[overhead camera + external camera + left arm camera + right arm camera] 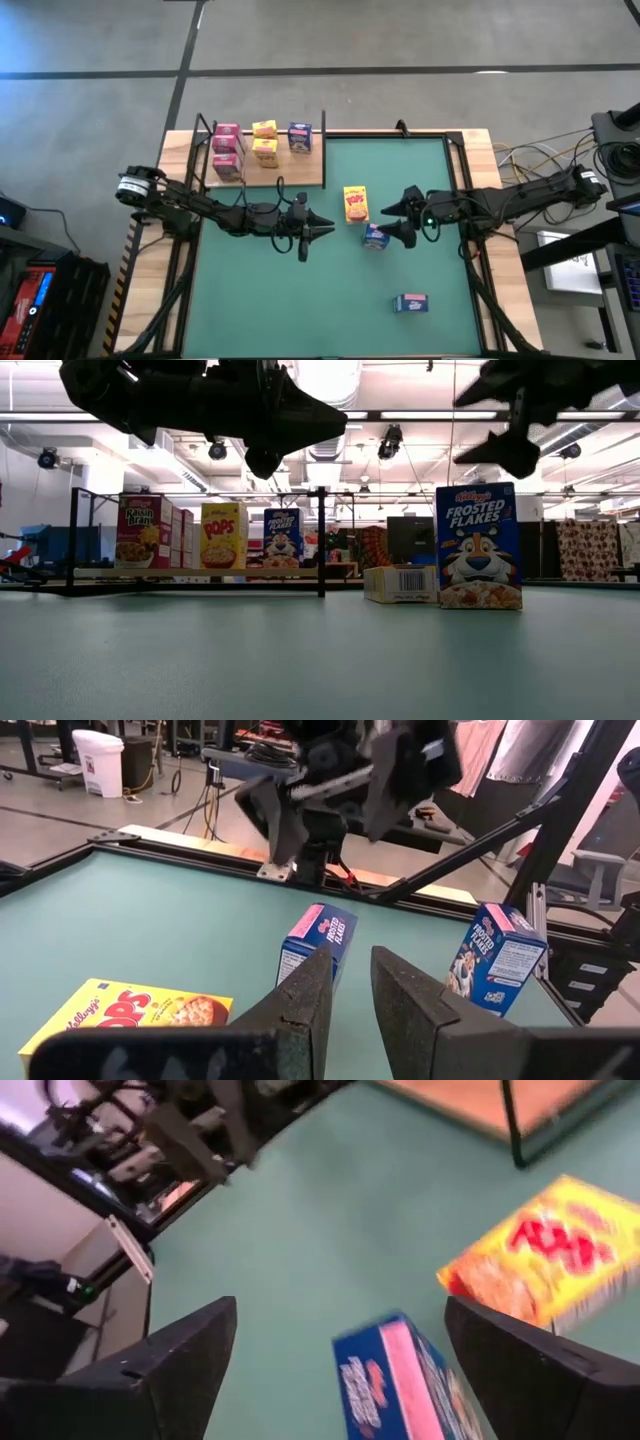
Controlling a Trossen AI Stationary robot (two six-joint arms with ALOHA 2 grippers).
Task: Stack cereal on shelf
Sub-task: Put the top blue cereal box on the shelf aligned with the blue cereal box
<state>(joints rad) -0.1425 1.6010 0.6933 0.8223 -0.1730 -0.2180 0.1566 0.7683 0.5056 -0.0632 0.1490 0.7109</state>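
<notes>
Cereal boxes (263, 141) already line the shelf (300, 172) at upper left of the high view, and three wait on the green surface (330, 290). Right gripper (400, 219) hangs spread wide above the upright blue box (375, 236) at centre; best lowered squarely so both fingers straddle it (it looks tippy). Left gripper (322, 228), nearly closed and empty, waits mid-frame. Exact clearance over that box is hard to judge.
</notes>
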